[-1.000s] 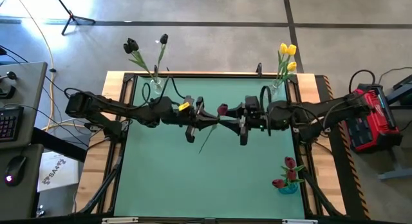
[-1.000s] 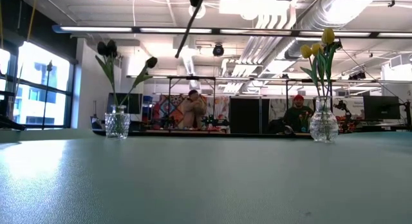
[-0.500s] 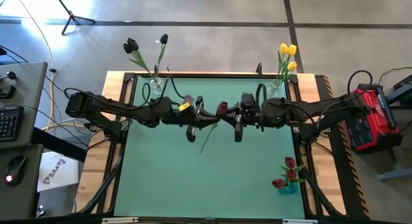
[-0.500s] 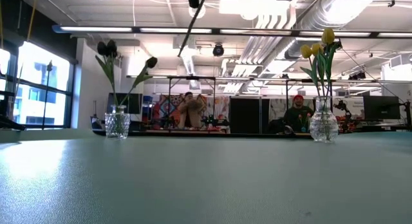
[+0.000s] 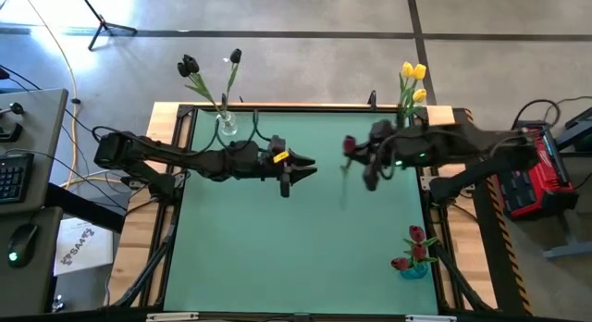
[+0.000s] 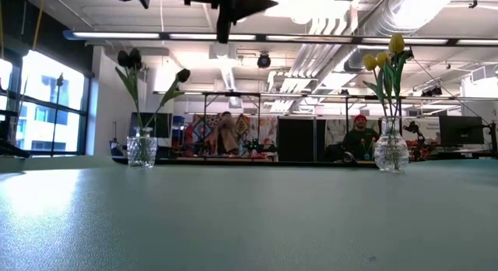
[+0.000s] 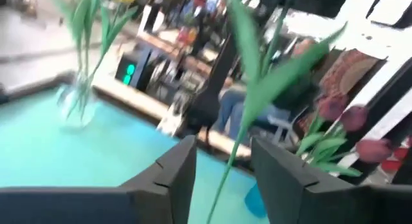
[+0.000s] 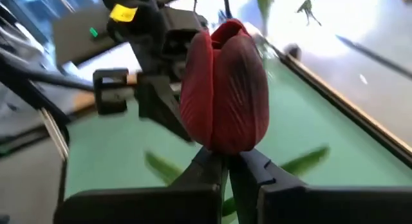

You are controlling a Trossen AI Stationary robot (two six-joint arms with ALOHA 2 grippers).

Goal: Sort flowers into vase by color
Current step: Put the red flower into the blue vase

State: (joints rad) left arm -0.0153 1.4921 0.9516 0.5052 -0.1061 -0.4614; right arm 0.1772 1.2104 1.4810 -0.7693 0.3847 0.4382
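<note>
High view: a green table (image 5: 277, 257) seen from above, with two dark arms reaching toward its middle from either side. The right gripper (image 5: 363, 165) hangs over the table toward the yellow-flower vase (image 5: 400, 128), its fingers clamped on the stem of a red tulip (image 5: 349, 146); the dark red head sits on the side of the gripper away from that vase, and the thin stem trails down toward the table. In the right wrist view the tulip head rises upright just above the two closed fingers (image 8: 193, 176). The left gripper (image 5: 298, 169) hovers over the table middle, well apart from the yellow-flower vase; in the left wrist view its fingers (image 7: 174, 172) stand apart, holding nothing. The yellow-flower vase holds yellow tulips (image 5: 413, 77) at the table's far right corner. Along the same far edge, well to its left, the clear vase (image 5: 226, 126) holds black tulips (image 5: 190, 65). Toward the near edge, below the yellow-flower vase, a blue vase (image 5: 413, 269) holds more red tulips (image 5: 414, 239).
</note>
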